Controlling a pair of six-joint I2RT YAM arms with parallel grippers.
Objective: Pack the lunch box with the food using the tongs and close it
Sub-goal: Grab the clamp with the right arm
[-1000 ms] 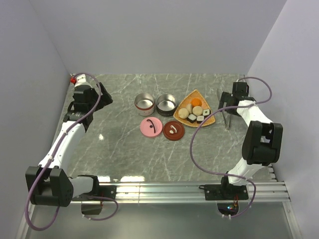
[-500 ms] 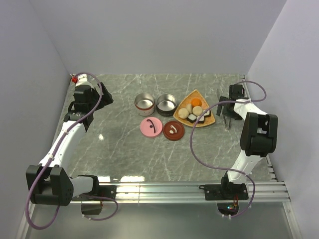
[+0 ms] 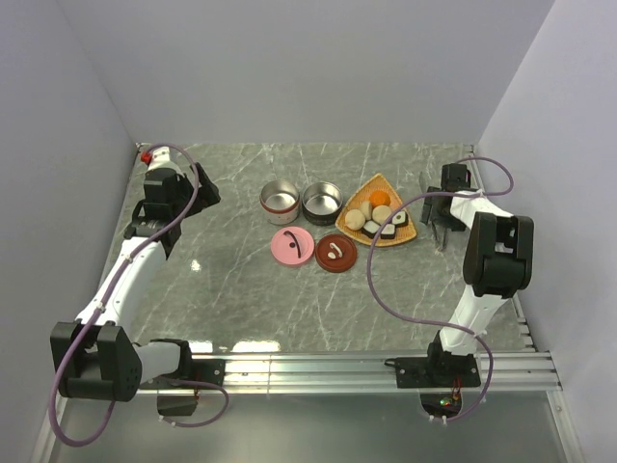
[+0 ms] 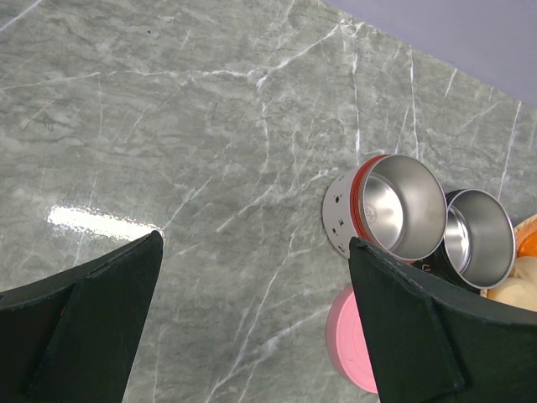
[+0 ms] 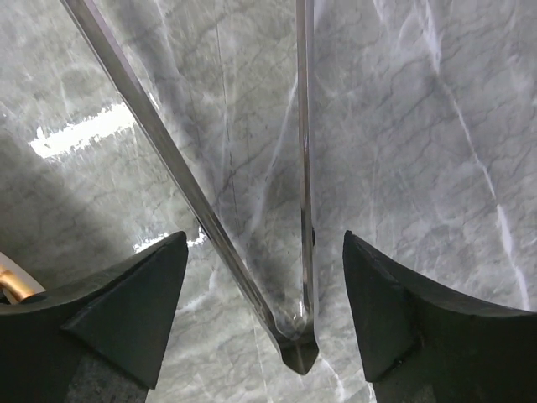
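Right wrist: tongs (image 5: 295, 344) clear inside claw (image 5: 264, 245)

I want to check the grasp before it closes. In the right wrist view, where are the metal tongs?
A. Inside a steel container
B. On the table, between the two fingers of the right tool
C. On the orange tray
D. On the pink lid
B: the right wrist view shows the tongs lying on the marble table, with their joined end between the two dark fingers of the right tool.
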